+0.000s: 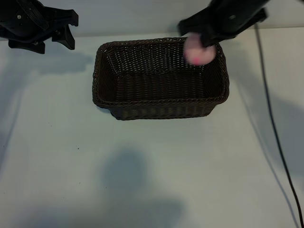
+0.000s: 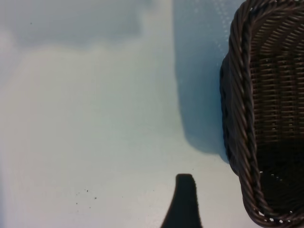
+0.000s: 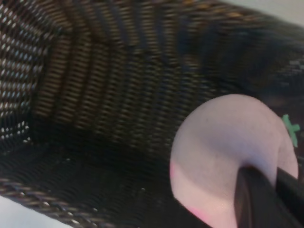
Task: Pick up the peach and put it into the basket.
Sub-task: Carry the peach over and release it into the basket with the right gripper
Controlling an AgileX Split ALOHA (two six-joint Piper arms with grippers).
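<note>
The left pincer [image 1: 66, 34] hangs open and empty over the bench [image 1: 156, 166], well off to the side of the basket [image 1: 159, 102]; it looks parked. The right pincer [image 1: 202, 40] is clamped on the peach [image 1: 197, 51], which hangs just beneath it, above the basket's far right corner and clear of the wicker floor. Pick-up and carry look finished; what remains, by my judgement, is opening up to drop the fruit inside.

Bright, even overhead light; soft grey shadows pool on the desk [image 1: 142, 190]. The peach [image 1: 198, 51] is motion-blurred, the close-up views soft.
</note>
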